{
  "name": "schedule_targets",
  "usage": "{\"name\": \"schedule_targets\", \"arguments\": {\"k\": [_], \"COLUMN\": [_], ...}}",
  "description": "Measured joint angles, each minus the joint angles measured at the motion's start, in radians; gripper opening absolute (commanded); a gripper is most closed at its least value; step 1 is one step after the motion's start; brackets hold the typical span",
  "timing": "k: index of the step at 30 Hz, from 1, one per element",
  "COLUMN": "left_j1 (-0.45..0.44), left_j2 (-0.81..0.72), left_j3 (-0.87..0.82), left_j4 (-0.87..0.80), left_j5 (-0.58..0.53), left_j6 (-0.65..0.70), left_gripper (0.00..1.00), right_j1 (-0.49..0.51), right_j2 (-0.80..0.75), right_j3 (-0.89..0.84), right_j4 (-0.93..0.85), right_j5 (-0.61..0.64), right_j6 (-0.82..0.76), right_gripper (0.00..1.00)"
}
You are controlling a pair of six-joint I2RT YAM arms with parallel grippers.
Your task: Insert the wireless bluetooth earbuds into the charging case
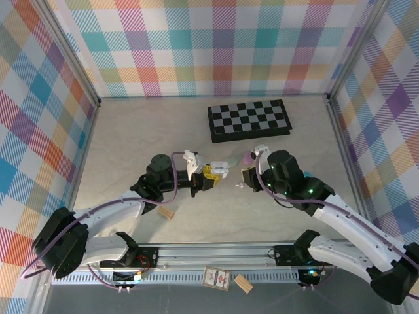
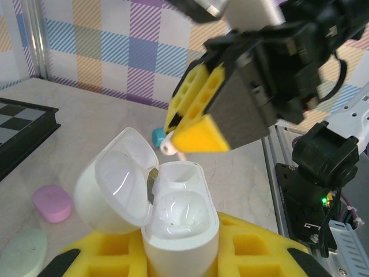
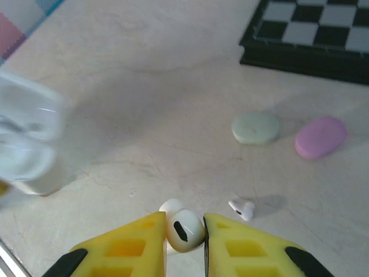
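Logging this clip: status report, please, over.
Left tool shut on open white case. Right tool shut on white earbud, close to the case, not yet in. Second earbud loose on table; nothing between earbud and case.

Nothing legible in any view. Only candidate: a small printed card (image 1: 216, 278) lying at the near edge beside a tan wooden block (image 1: 243, 283). It has a dark reddish mark and a border, print too small to read.

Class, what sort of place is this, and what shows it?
Probably a robot test cell: plaid backdrop walls on a metal frame enclose a tabletop, with robot arms mounted on a rail.
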Motion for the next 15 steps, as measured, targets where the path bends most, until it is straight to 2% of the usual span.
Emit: {"name": "schedule_targets", "arguments": {"k": [9,15], "left_j1": [0.0,0.0], "left_j2": [0.008,0.01], "left_j3": [0.004,0.004], "left_j4": [0.001,0.0], "left_j5": [0.006,0.019], "left_j6": [0.0,-0.001], "left_gripper": [0.03,0.03], "right_j1": [0.121,0.157], "right_j2": [0.016,0.082], "right_j3": [0.067,0.108], "right_j4": [0.068,0.111], "right_j5": [0.041,0.048], "right_j6": [-0.1,-0.152], "right_gripper": [0.23,0.22]}}
